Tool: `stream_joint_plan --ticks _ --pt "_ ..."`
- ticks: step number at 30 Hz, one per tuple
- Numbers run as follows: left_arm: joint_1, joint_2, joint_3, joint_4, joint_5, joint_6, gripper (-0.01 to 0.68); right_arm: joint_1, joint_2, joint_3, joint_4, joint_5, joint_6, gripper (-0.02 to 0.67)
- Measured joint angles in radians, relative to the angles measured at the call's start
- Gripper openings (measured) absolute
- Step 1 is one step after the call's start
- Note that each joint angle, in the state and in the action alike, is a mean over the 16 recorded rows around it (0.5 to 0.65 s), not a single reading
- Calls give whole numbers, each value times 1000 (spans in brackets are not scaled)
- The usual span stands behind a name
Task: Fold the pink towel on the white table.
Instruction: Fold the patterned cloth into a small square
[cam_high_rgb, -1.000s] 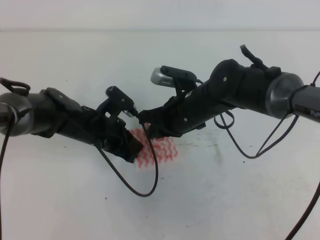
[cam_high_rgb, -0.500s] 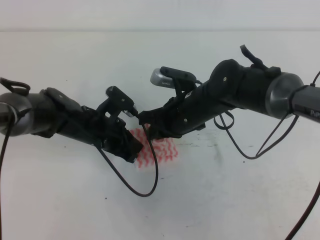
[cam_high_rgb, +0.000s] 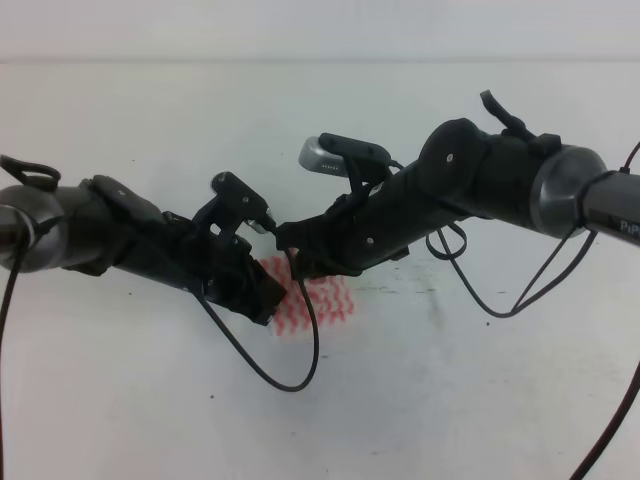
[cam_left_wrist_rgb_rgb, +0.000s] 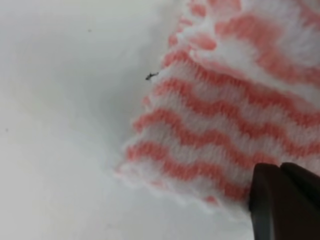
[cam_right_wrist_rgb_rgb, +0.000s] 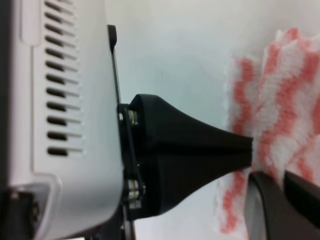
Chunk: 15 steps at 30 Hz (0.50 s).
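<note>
Exterior high view shows both arms meeting at mid-tabletop over the pink towel (cam_high_rgb: 318, 304), which lies on the white tabletop (cam_high_rgb: 480, 400), partly hidden beneath them; the left end effector (cam_high_rgb: 262, 296) sits at its left edge and the right end effector (cam_high_rgb: 300, 262) at its upper edge, likely so each can work a side for a fold. Left wrist view shows a second layer lying over the towel's far part; both end effectors look pressed together, though whether cloth is caught between them cannot be told. Bare tabletop lies all round the towel; the crowding is between the two wrists.
</note>
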Motion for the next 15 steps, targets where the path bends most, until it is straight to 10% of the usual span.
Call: stream_joint_plan --ticks 15 --pt "0 1 0 2 -2 0 0 0 8 0 15 -3 -2 -1"
